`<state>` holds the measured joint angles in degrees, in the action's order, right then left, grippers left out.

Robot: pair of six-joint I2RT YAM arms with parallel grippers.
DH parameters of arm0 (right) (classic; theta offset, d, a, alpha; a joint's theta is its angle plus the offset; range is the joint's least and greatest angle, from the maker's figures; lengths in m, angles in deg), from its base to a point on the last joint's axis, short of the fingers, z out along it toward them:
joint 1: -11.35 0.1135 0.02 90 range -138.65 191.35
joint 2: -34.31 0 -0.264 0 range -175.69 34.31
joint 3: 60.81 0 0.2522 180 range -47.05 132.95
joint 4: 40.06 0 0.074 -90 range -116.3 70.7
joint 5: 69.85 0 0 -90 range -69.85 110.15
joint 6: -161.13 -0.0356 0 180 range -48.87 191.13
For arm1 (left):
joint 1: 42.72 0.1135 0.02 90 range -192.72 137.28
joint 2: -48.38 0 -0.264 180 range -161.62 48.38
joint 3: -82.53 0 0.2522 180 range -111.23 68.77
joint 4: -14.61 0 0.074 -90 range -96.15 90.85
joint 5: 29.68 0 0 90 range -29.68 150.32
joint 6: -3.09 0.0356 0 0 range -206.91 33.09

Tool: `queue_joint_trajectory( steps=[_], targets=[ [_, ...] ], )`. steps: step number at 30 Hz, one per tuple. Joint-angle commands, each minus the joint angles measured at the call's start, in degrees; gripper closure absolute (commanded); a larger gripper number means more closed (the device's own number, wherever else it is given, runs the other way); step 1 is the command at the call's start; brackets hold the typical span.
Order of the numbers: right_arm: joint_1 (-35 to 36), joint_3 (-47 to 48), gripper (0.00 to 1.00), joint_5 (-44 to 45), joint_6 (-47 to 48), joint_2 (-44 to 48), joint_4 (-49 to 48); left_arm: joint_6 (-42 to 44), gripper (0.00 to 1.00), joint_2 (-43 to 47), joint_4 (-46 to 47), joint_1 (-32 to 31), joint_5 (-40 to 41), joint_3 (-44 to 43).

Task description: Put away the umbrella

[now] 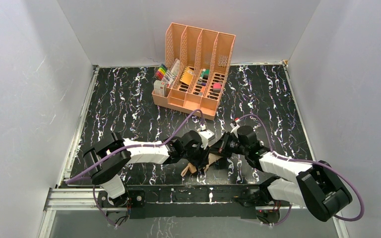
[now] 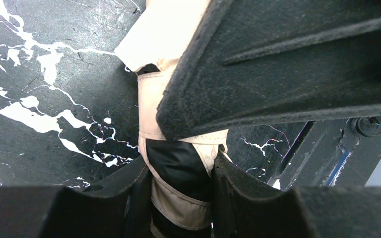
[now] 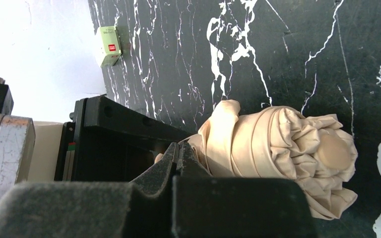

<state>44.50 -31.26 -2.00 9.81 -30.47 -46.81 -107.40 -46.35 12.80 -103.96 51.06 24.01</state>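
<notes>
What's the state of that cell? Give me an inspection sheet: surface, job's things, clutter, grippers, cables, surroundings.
Surface: black marbled table, white veins.
Job's things: umbrella, folded, tan canopy rolled up, lying near the front edge between both grippers.
Clutter: peach file organizer at the back, holding markers and small items; small cream box by the wall.
Grippers: left gripper shut on the umbrella; right gripper shut, tips at the fabric, pinch unclear.
Cables: purple cables looping off both arms.
Surroundings: white walls on three sides; metal rail along the near edge.
</notes>
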Motion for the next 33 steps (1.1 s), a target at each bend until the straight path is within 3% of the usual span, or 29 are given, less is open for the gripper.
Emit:
queue_joint_trajectory(
  steps=[1, 11, 17, 18, 22, 27, 33],
  targets=[
    [1.39, 1.93, 1.0, 5.21, 2.27, -1.49, 6.36, 1.16, 1.0, -2.26, -7.84, -0.2, -0.43, 1.01],
    [2.49, 4.51, 1.0, 19.75, 8.9, 0.03, 24.81, 6.12, 1.0, 2.99, -10.91, -0.2, 4.04, 1.51],
    [2.46, 8.08, 1.0, 25.6, 12.07, 7.8, 26.08, 16.57, 1.0, 7.51, -13.81, -0.12, 2.34, -0.86],
    [2.46, 9.41, 1.0, 27.63, 12.89, 9.17, 27.22, 18.45, 0.94, 7.93, -14.77, -0.05, 2.51, -1.68],
    [2.45, 14.77, 1.0, 32.74, 18.14, 11.53, 33.84, 25.13, 0.55, 8.12, -16.52, 1.82, 1.64, -3.8],
    [2.45, 16.26, 0.98, 32.58, 21.65, 11.77, 36.94, 28.56, 0.22, 4.89, -19.67, 5.57, 0.31, -7.72],
    [2.44, 15.81, 0.94, 32.04, 23.68, 12.1, 38.8, 26.89, 0.14, 9.6, -23.09, 8.09, 2.14, -9.01]
  ],
)
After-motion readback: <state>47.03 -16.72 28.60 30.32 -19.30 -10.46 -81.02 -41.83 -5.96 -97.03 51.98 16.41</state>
